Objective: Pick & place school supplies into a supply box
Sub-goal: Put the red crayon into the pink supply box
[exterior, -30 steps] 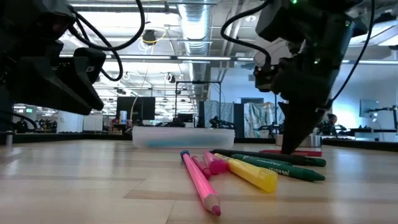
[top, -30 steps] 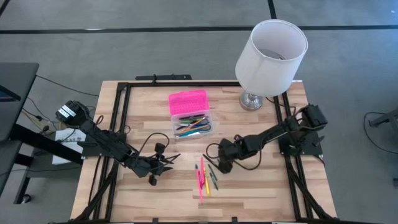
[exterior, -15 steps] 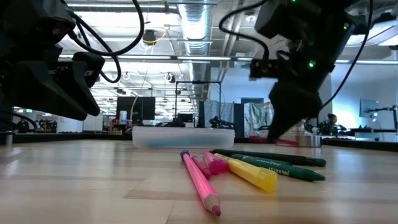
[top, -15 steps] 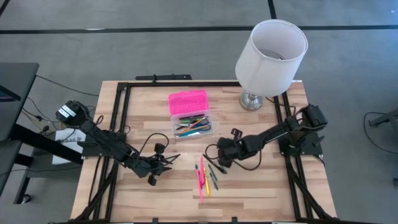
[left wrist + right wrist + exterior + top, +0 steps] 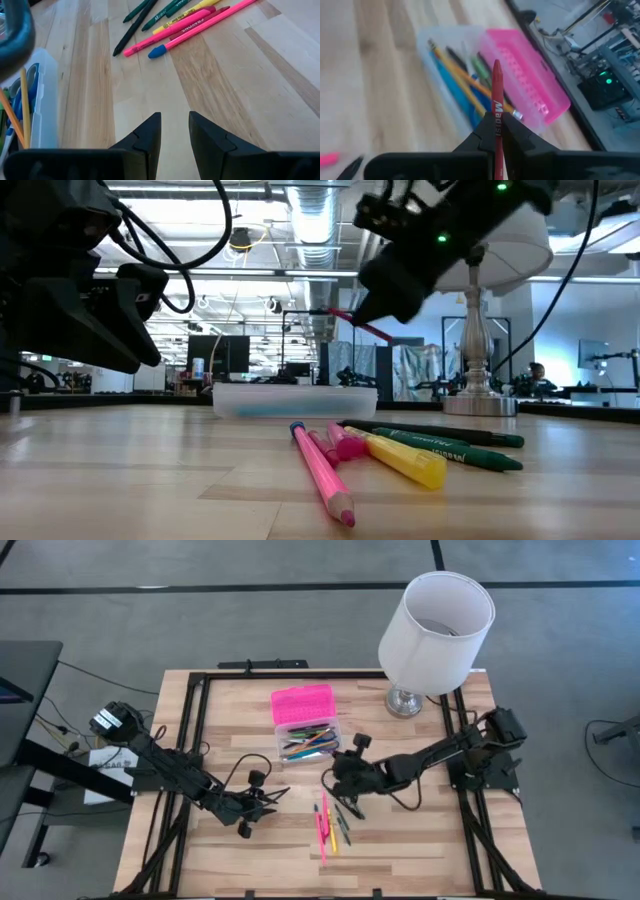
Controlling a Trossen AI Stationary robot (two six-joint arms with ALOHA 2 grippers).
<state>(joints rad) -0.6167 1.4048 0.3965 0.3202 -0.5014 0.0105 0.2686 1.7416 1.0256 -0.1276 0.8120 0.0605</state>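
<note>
Clearly the right gripper (image 5: 337, 772) is carrying a red pencil (image 5: 497, 102) toward the supply box (image 5: 308, 739), its fingers (image 5: 481, 131) clenched tight on the shaft; in the right wrist view the pencil is pointing out past the fingertips at the open case. Seen from above, the gripper is hanging just off the box's 4 o'clock corner, raised off the table (image 5: 420, 840), and the low view is showing the pencil (image 5: 358, 326) slanting in the air above the clear base (image 5: 295, 399). The pink lid (image 5: 302, 703) is lying folded back at the base's 12 o'clock side, which is leaving the tray open from above, and several pens and pencils are already lying inside it lengthwise. More supplies are waiting at the box's 5 o'clock: a pink pencil (image 5: 322, 476), a yellow marker (image 5: 405, 457) and green markers (image 5: 455, 447), bunched together on the wood. At the box's 8 o'clock the left gripper (image 5: 258, 808) is hovering, its jaws standing partly apart and grasping nothing, as its own wrist view is showing bare wood between them. A white lamp (image 5: 435, 625) is standing at the table's 1 o'clock corner.
</note>
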